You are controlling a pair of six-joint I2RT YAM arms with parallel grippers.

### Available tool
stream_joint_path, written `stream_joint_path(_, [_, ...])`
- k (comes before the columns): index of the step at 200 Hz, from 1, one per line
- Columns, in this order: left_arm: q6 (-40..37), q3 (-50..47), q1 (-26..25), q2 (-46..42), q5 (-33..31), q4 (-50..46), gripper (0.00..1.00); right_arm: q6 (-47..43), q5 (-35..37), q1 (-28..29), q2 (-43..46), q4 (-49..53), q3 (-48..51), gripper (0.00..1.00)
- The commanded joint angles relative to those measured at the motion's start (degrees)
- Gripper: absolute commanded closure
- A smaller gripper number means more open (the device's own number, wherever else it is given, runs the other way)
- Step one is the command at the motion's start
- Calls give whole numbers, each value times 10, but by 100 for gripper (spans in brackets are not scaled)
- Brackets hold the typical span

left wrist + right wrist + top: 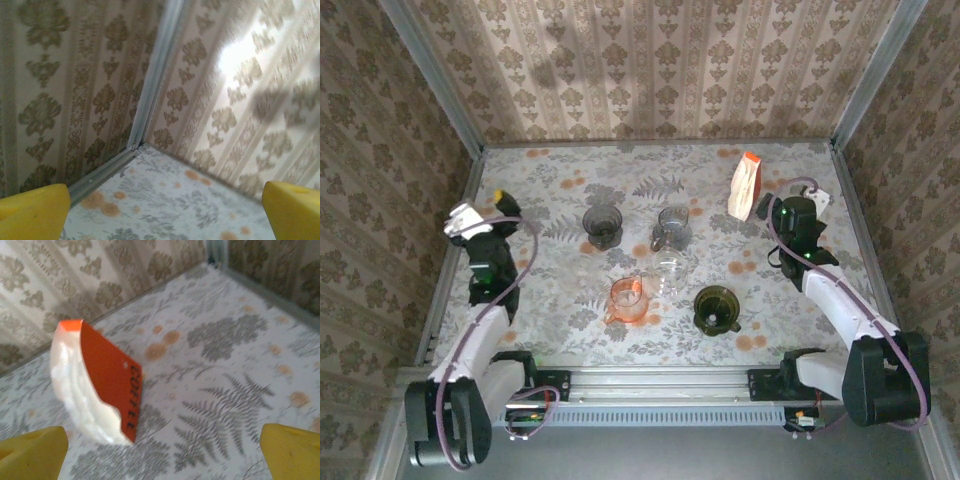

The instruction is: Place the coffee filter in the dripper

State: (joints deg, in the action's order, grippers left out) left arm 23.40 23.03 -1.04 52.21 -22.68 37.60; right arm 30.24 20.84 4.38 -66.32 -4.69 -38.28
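We see the right gripper (162,452) spread wide, empty, near the orange-and-white paper coffee filter pack (95,385), upper right in the top view. The left gripper (162,212) is equally wide, facing the wall corner. A dark green plastic dripper (717,308) and an orange translucent dripper (627,298) sit lower centre, contents unclear. Arms stretch up both sides.

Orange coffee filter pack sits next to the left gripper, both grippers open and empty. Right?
Almost. The coffee filter pack sits next to the right gripper, not the left. The top external view shows it at the back right of the table, and the right wrist view has it just ahead of that gripper. The rest holds: the left gripper and the right are both open and empty.
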Motion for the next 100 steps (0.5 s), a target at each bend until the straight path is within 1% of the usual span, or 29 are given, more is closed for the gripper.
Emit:
stream_joint_path(1, [154,-31,28,-35,56,-21,0,27,-76,8,8,62,-33,0])
stream_joint_path(8, [155,-33,41,-43,87,-18,0,22,-89,16,16,65,-34,0])
stream_joint_path(14, [167,-26,47,-47,101,-39,0,14,-96,28,25,65,-32,0])
stream_joint_path(23, [183,-12,51,-49,109,-70,0,2,-98,50,37,70,-32,0])
stream_joint_path(37, [185,-1,52,-50,114,-80,0,-13,-111,90,52,89,-38,0])
stream_joint_path(49, [217,0,53,-58,117,-87,0,-17,-124,121,60,113,-47,0])
stream_joint_path(57, [245,3,60,-66,132,-102,0,-19,-134,141,63,130,-53,0])
stream_joint_path(64, [252,10,65,-68,157,-110,0,-21,-141,160,67,142,-57,0])
stream_joint_path(74, [242,26,66,-64,200,-121,0,-23,-147,189,70,160,-62,0])
stream_joint_path(93, [223,81,59,-41,304,-185,0,-32,-147,244,68,195,-73,0])
stream_joint_path(100, [219,98,48,-30,341,-204,5,-35,-147,262,65,203,-76,0])
